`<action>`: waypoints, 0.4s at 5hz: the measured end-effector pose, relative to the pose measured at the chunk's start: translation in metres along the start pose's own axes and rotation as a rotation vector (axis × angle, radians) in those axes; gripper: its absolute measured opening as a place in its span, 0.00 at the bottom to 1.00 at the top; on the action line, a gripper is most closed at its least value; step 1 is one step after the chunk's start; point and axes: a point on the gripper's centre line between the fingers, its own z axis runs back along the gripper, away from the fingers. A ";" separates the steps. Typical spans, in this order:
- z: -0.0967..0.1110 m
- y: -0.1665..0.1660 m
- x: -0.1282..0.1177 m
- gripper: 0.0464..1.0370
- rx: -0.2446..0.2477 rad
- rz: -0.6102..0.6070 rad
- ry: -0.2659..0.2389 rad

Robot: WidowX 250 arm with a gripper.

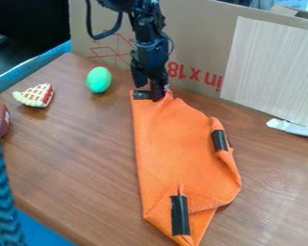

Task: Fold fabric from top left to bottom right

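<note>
The black gripper (157,92) hangs at the top left corner of the orange fabric (176,144), where the cloth is creased and bunched against it. A strip of black tape lies on that corner, just left of the gripper. The fabric is spread lengthwise on the table, its right edge curled over beside a second black strip. At the lower end a flap is turned over, with a third black strip on it, and the cloth narrows to a point.
A green egg (98,79) and a toy pie slice (35,95) sit on the wooden table (73,158) at left. Cardboard (195,43) stands behind the gripper, with a pale panel (272,72) at right. A blue braided strand (1,192) crosses the left edge.
</note>
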 end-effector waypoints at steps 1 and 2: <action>-0.008 0.004 0.000 0.96 0.019 0.004 0.030; -0.015 0.005 0.002 0.94 0.028 0.009 0.066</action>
